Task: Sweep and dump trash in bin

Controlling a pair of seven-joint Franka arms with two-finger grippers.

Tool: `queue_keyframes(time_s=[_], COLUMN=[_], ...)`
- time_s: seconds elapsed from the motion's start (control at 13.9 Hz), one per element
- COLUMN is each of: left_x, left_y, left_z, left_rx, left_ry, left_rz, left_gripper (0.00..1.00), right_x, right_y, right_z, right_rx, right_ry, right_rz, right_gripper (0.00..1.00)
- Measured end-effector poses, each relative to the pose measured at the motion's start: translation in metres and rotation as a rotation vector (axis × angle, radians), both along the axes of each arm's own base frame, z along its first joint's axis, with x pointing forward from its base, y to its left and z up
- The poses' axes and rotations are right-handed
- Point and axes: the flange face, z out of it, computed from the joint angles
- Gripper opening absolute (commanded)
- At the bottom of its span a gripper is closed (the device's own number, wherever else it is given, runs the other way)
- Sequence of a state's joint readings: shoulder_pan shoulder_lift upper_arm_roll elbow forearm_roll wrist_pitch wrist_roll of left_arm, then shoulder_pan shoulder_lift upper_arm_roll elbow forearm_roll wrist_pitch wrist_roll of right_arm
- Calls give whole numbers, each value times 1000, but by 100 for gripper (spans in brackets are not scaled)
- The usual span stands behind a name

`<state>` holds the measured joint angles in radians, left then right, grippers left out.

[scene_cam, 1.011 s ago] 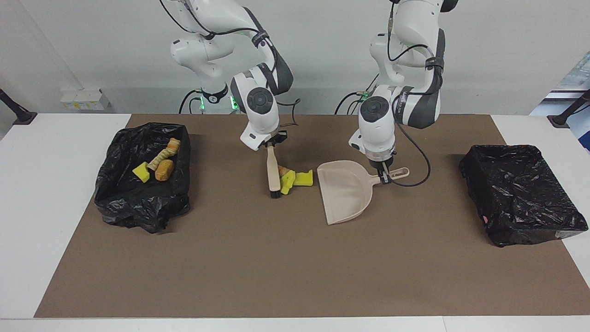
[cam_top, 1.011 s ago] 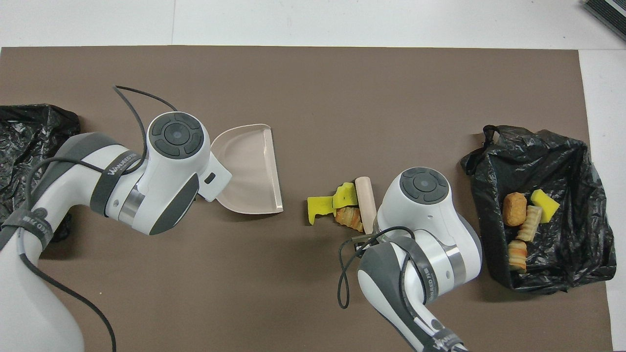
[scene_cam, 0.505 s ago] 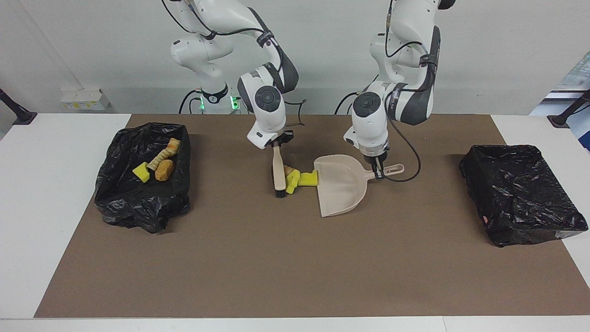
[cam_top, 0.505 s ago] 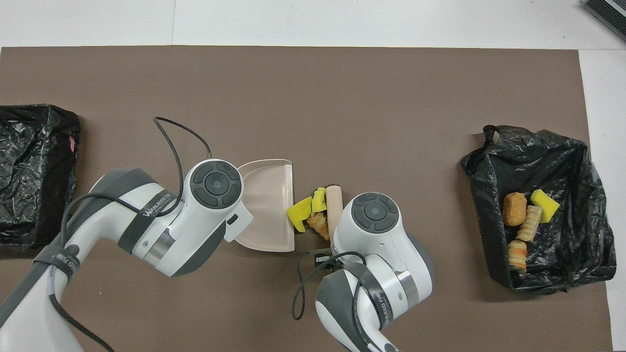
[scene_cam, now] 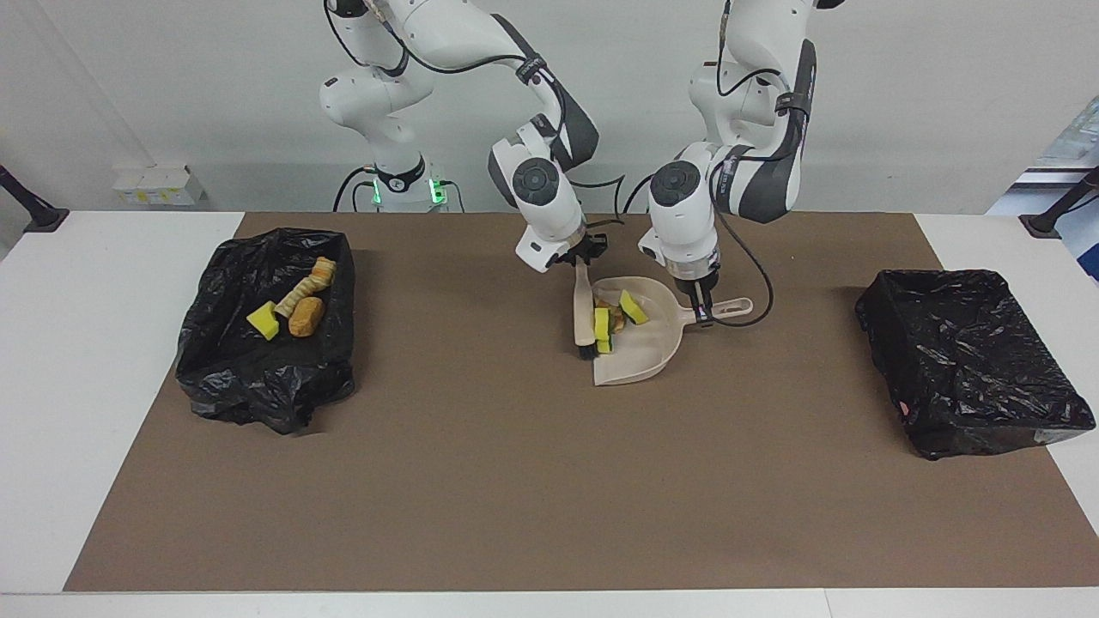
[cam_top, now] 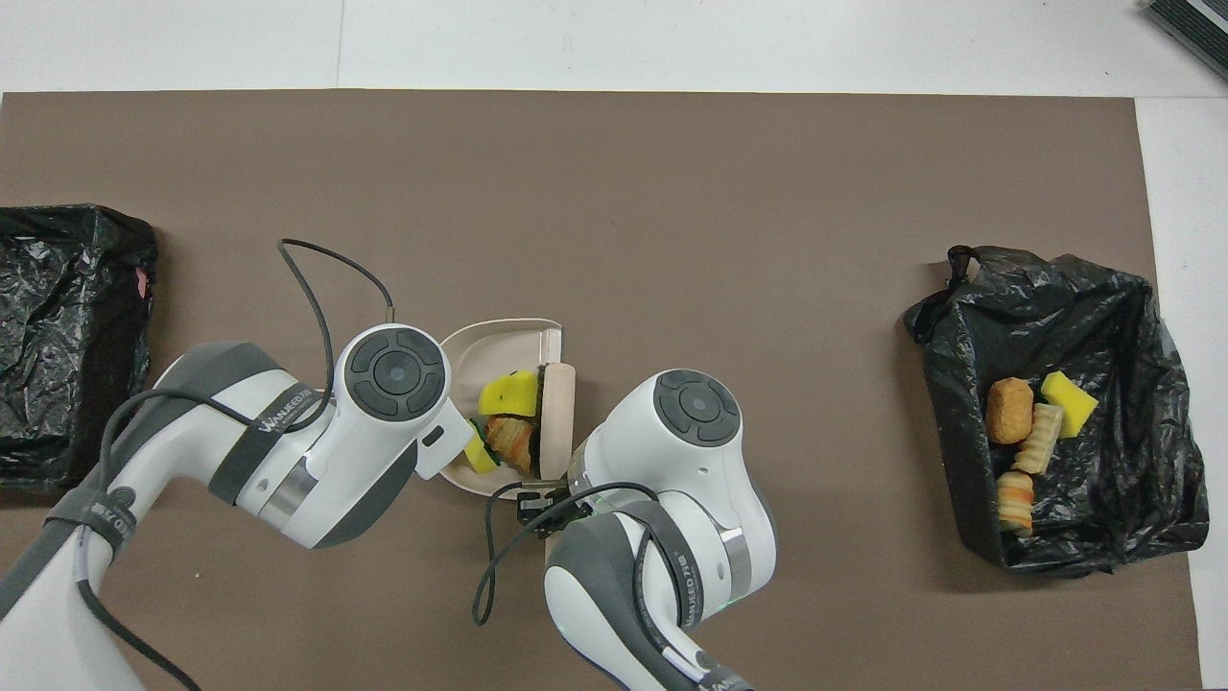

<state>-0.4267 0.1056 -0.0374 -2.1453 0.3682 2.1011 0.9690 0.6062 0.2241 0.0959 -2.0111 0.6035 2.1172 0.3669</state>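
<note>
Three pieces of trash lie in the beige dustpan at the mat's middle: a yellow sponge chunk, a second yellow chunk and a tan-orange lump. My left gripper is shut on the dustpan's handle. The beige brush stands against the pan's mouth, pressed to the scraps, with my right gripper shut on its handle. The black-lined bin at the right arm's end holds several more scraps.
A second black-lined bin sits at the left arm's end of the table. The brown mat covers most of the table. A black cable loops over the mat beside the left wrist.
The brush pushed the three scraps toward the left arm's end while the dustpan slid to meet them. The scraps went from the mat into the pan.
</note>
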Motion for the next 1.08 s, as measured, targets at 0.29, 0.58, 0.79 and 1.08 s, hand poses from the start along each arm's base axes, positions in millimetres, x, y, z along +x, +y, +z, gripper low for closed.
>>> queue_keyframes(time_s=[0.29, 0.58, 0.79, 1.08], left_x=[4, 13, 22, 53], left_y=[11, 28, 47, 105], left_z=[0, 1, 7, 47], left_rx=[-6, -9, -21, -67], left_ry=[-1, 20, 15, -15], left_rz=[5, -54, -26, -29], left_gripper=[0, 0, 0, 0], right_x=[8, -4, -42, -108], right_y=[-36, -47, -7, 66], right_z=[37, 68, 61, 15], right_rx=[-26, -230, -279, -332], right_ry=[45, -12, -13, -16], right_rz=[12, -7, 32, 94], right_gripper=[0, 0, 0, 0])
